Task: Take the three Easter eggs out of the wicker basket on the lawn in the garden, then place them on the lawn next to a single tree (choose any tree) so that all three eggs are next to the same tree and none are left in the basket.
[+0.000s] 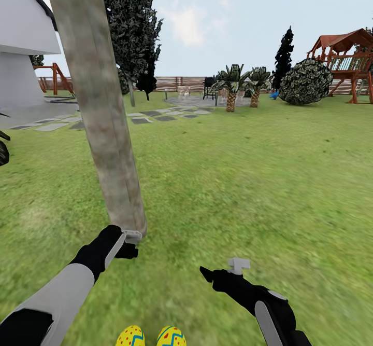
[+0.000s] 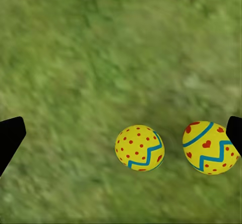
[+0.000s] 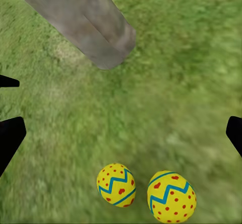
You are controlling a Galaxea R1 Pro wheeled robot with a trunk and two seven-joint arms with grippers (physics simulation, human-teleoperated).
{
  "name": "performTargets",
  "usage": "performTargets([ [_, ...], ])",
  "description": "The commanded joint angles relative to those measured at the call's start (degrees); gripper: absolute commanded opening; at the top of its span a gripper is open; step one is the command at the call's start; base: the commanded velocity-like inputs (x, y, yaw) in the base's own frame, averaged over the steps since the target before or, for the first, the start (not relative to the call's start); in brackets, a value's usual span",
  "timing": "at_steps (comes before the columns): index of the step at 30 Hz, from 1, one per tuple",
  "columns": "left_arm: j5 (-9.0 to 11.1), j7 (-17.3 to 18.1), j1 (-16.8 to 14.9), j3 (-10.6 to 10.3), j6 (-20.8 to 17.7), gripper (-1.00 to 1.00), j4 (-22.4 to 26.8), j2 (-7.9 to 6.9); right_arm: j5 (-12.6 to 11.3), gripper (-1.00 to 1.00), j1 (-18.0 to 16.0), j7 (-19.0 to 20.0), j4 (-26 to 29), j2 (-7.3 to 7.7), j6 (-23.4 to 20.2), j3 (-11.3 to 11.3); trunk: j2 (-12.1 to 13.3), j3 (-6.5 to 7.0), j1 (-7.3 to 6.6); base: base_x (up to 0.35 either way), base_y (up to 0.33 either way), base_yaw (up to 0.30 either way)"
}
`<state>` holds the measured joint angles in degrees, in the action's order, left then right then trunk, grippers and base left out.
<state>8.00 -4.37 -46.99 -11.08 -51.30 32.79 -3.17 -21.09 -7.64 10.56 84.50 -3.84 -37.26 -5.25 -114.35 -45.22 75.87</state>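
Item: two Easter eggs, yellow with red dots and blue zigzags. One egg (image 1: 130, 336) and a second egg (image 1: 171, 336) are lying side by side, slightly apart, on the lawn (image 1: 248, 180), near the foot of the tree trunk (image 1: 98, 102).

Item: left hand (image 1: 132, 242). You are holding it beside the base of the trunk, fingers spread wide, carrying nothing.

Item: right hand (image 1: 220, 272). You are holding it above the grass, fingers likewise spread, carrying nothing.

Item: third egg and wicker basket. Location cannot be told from here.

Handling note: you are likely needing to fetch the last egg. When bringing it, be setting it low and gently on the grass close to this same trunk, just beside the resting pair without knocking them, since eggs roll readily.
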Motion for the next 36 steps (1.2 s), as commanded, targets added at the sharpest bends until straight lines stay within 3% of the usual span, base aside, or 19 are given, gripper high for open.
performTargets([
  [1, 0.61, -0.46, -0.03, -0.44, -0.21, 1.00, 0.05, -0.08, -0.01, 1.00, -0.02, 0.19, 0.05, -0.03, -0.25, 0.07, 0.39, 0.13, -0.23, 0.000, 0.000, 0.000],
  [18, 0.61, -0.46, -0.03, -0.52, -0.21, 1.00, 0.07, -0.08, -0.06, 1.00, 0.00, 0.25, 0.05, -0.03, -0.31, 0.07, 7.21, 3.18, -3.97, -0.008, 0.000, 0.000],
  [36, 0.61, -0.52, -0.07, -0.58, -0.30, 1.00, 0.08, -0.08, 0.49, 1.00, 0.00, -0.26, 0.06, -0.19, -0.01, 0.02, 14.43, 5.90, -7.92, -0.233, 0.000, 0.070],
])
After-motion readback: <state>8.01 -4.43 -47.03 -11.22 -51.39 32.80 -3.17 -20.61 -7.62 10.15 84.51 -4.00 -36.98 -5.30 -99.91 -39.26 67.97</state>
